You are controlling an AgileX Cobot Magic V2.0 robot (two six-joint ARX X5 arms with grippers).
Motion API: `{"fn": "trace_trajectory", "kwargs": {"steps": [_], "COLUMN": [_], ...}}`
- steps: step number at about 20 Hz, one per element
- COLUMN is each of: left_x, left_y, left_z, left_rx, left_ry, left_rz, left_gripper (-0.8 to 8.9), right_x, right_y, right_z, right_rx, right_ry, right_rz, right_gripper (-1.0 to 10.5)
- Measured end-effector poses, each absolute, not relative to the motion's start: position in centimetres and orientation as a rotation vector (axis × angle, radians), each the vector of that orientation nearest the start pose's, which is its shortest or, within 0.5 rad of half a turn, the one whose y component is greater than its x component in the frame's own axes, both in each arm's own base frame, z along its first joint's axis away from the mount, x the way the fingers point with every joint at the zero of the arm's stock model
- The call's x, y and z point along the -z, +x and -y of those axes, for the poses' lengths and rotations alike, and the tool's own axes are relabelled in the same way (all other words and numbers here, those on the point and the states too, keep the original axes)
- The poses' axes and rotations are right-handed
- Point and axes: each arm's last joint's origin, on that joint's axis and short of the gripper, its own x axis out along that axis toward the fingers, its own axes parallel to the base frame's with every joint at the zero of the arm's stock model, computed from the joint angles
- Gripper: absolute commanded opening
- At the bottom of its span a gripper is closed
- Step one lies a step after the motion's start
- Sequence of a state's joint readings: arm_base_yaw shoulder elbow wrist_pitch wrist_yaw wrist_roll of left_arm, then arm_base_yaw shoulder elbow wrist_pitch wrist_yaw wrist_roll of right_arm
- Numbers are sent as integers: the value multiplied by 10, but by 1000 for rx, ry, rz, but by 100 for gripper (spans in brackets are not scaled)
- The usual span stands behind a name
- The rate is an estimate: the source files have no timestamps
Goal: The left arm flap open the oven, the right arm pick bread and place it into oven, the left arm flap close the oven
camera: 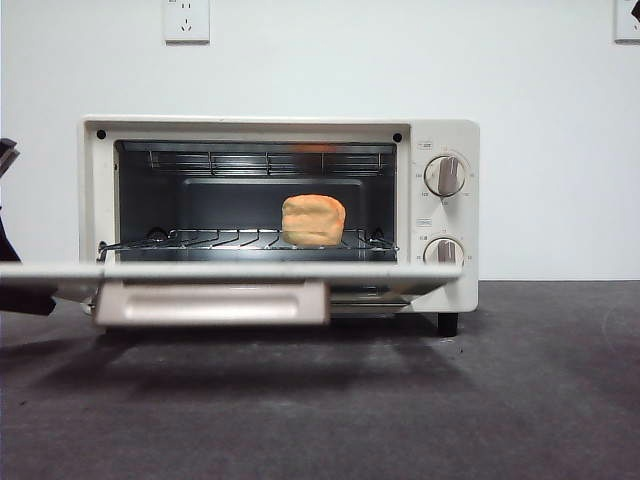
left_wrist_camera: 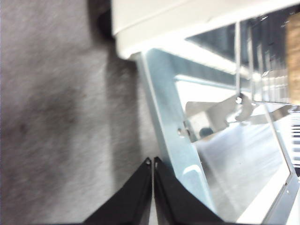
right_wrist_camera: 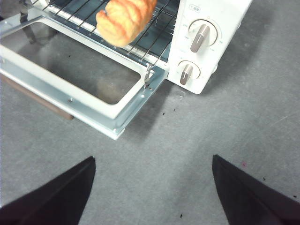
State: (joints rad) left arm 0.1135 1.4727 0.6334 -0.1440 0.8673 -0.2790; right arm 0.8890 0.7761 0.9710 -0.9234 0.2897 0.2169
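Front view: nearest the camera lies the dark grey desk (camera: 520, 400), and just above it the oven door (camera: 230, 272) hangs flapped down level, seen edge-on, with its beige bar handle (camera: 212, 303) facing forward below the edge. At the far left edge of the picture a black piece of the left arm (camera: 12, 262) shows beside the door's end. Behind the door the cream-white oven (camera: 445, 215) stands open, its two round knobs (camera: 445, 176) one above the other on the right panel. Inside, the bread (camera: 313, 220) sits on the wire rack (camera: 200, 240), right of the middle of the cavity, golden-orange and upright. Behind the oven, a white wall carries a socket plate (camera: 186, 20).

In the left wrist view the left end effector (left_wrist_camera: 151, 161) has its two black jaws pressed together with only a thin line between them, holding nothing; the tips lie just beside the pale metal edge of the open door (left_wrist_camera: 173, 140), and whether they touch it cannot be told. Past them the door's hinge bracket (left_wrist_camera: 220, 110) and a blurred strip of bread (left_wrist_camera: 294, 61) show.

In the right wrist view the right end effector (right_wrist_camera: 152, 187) is spread wide, jaws well apart and empty, above bare desk (right_wrist_camera: 187, 136) in front of the oven, well apart from it. Beyond it lie the open door frame (right_wrist_camera: 70, 103), the rack (right_wrist_camera: 154, 33) with the bread (right_wrist_camera: 124, 18) on it, and the knob panel (right_wrist_camera: 206, 42).
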Motion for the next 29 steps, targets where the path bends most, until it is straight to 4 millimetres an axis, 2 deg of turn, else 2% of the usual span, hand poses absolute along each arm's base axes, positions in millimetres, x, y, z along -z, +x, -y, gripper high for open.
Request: {"fn": "trace_trajectory", "kwargs": {"steps": [10, 18, 21, 24, 29], "left_x": [-172, -178, -201, -224, -263], "left_y": [270, 269, 261, 244, 200], "left_z": [-2, -2, 1, 6, 20], "left_rx": [690, 668, 672, 611, 516], "left_ry": [-770, -788, -735, -680, -491], "left_rz": [-789, -772, -691, -645, -601], "left_gripper": [15, 16, 16, 16, 16], "right_x": [-331, -331, -332, -335, -339], "right_y": [89, 89, 90, 91, 95], "right_z": [-97, -97, -97, -99, -105], "right_rx": [-493, -492, -493, -501, -530], "right_ry": [-189, -185, -180, -157, -117], "right_rz": [-673, -674, -668, -636, -590], "right_gripper": [396, 396, 396, 396, 396]}}
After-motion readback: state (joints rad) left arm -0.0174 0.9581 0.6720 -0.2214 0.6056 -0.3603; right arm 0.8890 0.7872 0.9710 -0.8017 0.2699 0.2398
